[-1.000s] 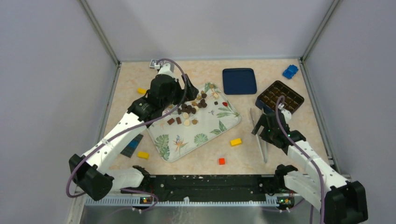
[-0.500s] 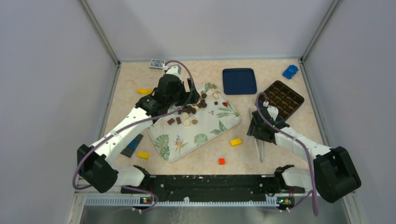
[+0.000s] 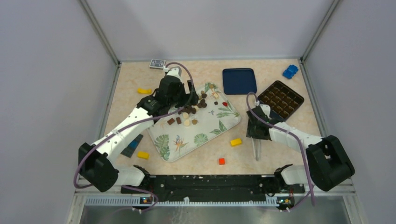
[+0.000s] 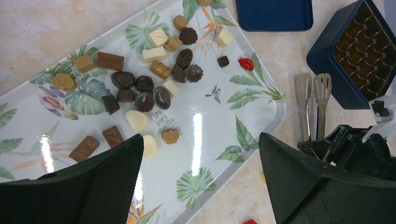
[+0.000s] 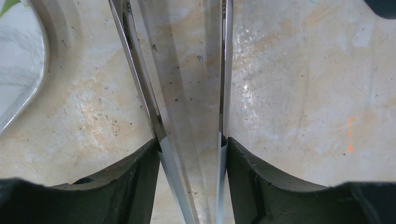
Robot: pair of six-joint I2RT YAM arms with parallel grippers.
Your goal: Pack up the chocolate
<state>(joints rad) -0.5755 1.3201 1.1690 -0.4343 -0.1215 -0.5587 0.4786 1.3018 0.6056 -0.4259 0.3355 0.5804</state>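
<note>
Several chocolate pieces [image 3: 191,109] [image 4: 144,88], dark, light brown and cream, lie scattered on the leaf-print tray [image 3: 205,130] [image 4: 219,135]. My left gripper [image 3: 187,95] [image 4: 201,140] hovers over the tray's far part, open, with nothing between its fingers. The dark compartment box [image 3: 280,99] [image 4: 364,51] stands at the right. Metal tongs [image 3: 256,151] [image 5: 224,70] [image 4: 313,102] lie on the table between tray and box. My right gripper [image 3: 256,128] [image 5: 191,142] is down on them, one finger pressed against each tong arm from outside.
A dark blue lid [image 3: 239,80] lies behind the tray. Loose yellow bricks [image 3: 236,142] [image 3: 143,155], a red brick [image 3: 222,161] and a blue brick [image 3: 290,71] dot the table. A card pack [image 3: 157,63] sits at the back. A small red piece [image 4: 246,64] lies on the tray.
My right arm swung left and down onto the tongs, and its jaws narrowed until they touch both tong arms. The left arm came down slightly and is still moving.
</note>
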